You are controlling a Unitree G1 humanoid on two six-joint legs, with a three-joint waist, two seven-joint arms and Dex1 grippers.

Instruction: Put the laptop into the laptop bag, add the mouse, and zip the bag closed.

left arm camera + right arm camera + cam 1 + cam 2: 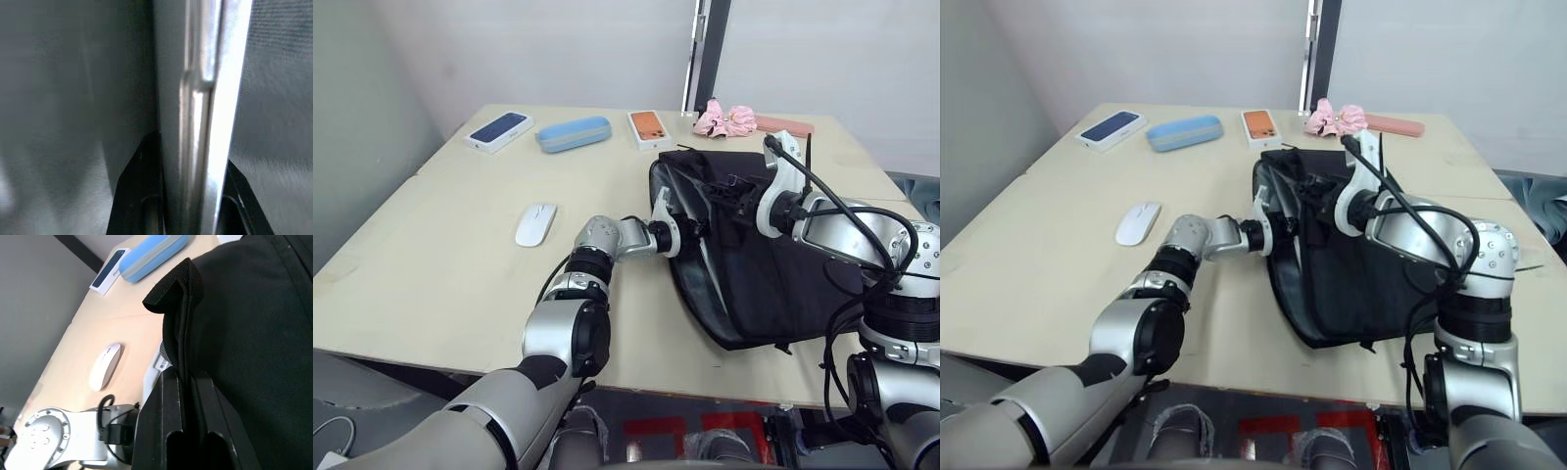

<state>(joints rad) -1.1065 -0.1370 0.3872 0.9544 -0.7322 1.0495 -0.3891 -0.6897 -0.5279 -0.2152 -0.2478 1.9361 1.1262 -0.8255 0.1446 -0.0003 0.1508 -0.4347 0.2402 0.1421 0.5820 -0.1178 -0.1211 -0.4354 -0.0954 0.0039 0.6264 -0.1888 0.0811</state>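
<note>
Left gripper point(188, 161) clamped on laptop point(205, 73) edge, inside laptop bag point(754, 264) mouth at table point(431, 274) right. Right gripper point(188, 382) — 2 fingers pinched on a bag strap point(178, 289). Mouse point(535, 224) lying apart, left of bag.

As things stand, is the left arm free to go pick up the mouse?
Probably not yet: the left gripper is shut on the laptop at the laptop bag mouth. The mouse itself lies unobstructed on the table.

Both eye views look down from the head over the worktop point(431, 284); each wrist view sits close against the laptop bag point(1351, 274).
</note>
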